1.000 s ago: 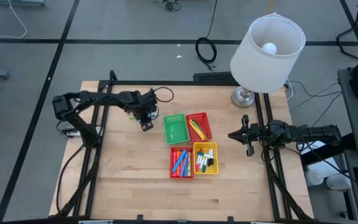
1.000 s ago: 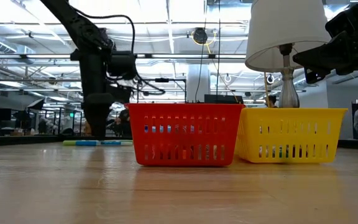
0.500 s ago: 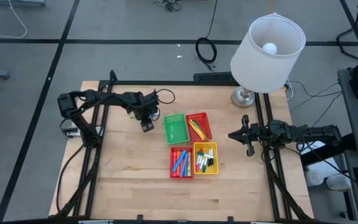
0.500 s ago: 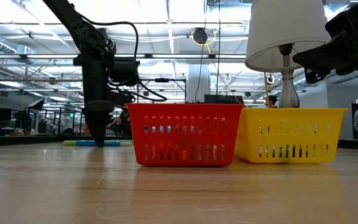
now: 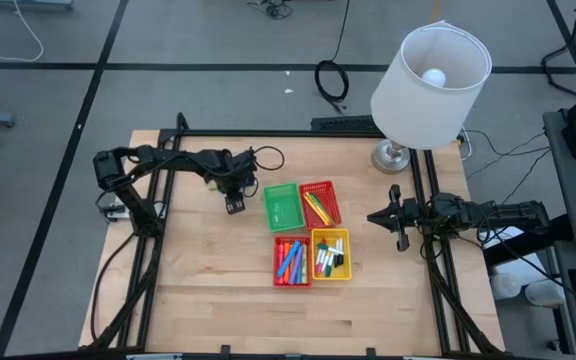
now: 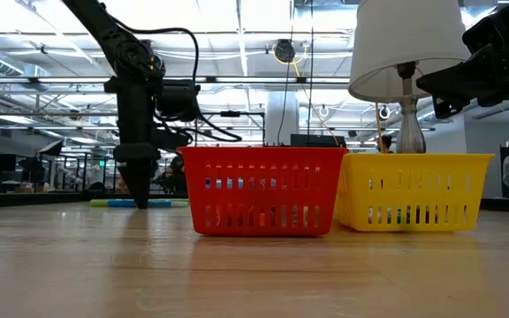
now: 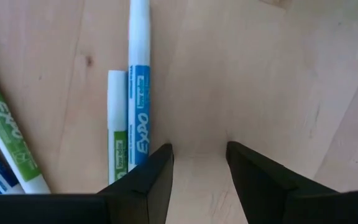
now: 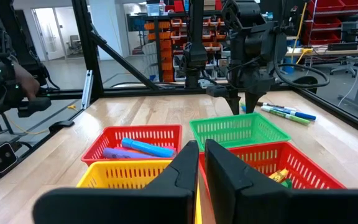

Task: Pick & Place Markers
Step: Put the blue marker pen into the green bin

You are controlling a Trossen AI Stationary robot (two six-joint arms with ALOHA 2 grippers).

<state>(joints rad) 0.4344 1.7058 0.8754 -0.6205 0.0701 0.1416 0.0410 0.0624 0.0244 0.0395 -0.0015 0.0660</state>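
Observation:
Several markers lie flat on the wood at the table's far left: a blue-labelled one (image 7: 138, 81), a short green one (image 7: 117, 124) and another green one (image 7: 8, 149). They show as a thin strip (image 6: 117, 202) in the low view. My left gripper (image 7: 197, 165) (image 5: 233, 204) points down, open, low over bare wood right beside the blue marker, with nothing between its fingers. More markers fill the near red basket (image 5: 291, 261), the yellow basket (image 5: 330, 254) and the far red basket (image 5: 319, 203). My right gripper (image 5: 400, 222) waits shut, level, at the table's right side.
A green basket (image 5: 281, 207) stands just right of my left gripper, beside the far red one; all the baskets sit together mid-table. A lamp with a white shade (image 5: 430, 85) stands at the far right corner. Black frame bars (image 5: 268, 133) run along the table's far and side edges.
My left gripper has sunk toward the markers on the table, rolling a little about its own axis. Its fingers keep the same gap. The markers and baskets have not moved.

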